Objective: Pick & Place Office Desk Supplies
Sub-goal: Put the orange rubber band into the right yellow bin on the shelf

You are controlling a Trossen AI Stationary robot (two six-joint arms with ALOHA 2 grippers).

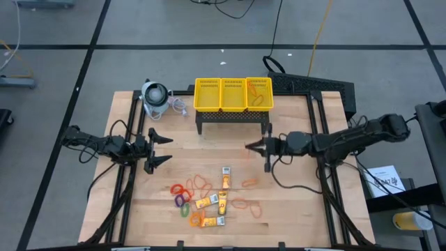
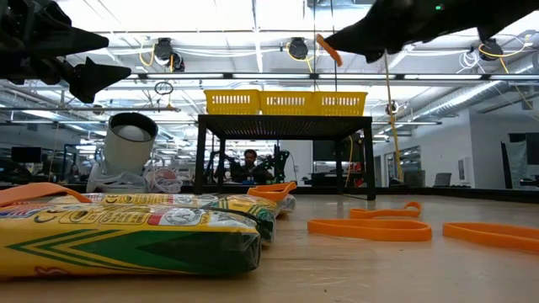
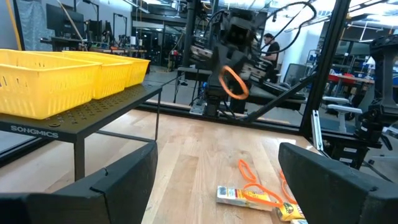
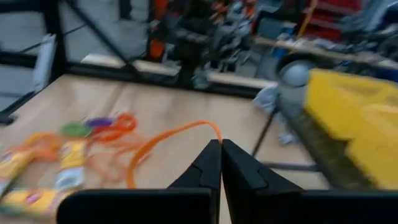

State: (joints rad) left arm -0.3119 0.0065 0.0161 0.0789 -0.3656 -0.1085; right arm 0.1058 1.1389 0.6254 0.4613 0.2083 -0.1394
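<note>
Where the right gripper's (image 4: 219, 163) fingertips met, they were pressed tight together on a thin orange rubber band (image 4: 163, 144), the loop hanging loose from the very tips, above the table and short of the stand with the yellow mesh basket (image 1: 233, 95). So little of the band seemed pinched that I judged it could slip free on the way across, or snag on the basket's mesh wall and drape over the rim instead of dropping into a compartment. A floppy loop could also cling to one finger when the jaws part.

Across the table the left gripper (image 1: 162, 150) hung in the air, its fingers spread wide with nothing between them, pointed toward the middle. If both arms went for the centre together, they might crowd each other.

The remaining supplies lay in a cluster on the near part of the wooden table (image 1: 300, 209): more orange bands (image 2: 370, 228), yellow-orange packets (image 1: 211, 202) and small coloured rings (image 1: 182, 198), some overlapping, so a later grab might lift two at once.

A grey-white round device (image 1: 155, 95) with its cord sat beside the basket stand. Beyond the table lay a grey floor with cables, and in the low view a workshop under bright ceiling lights, where a person (image 2: 249, 162) sat far back.
</note>
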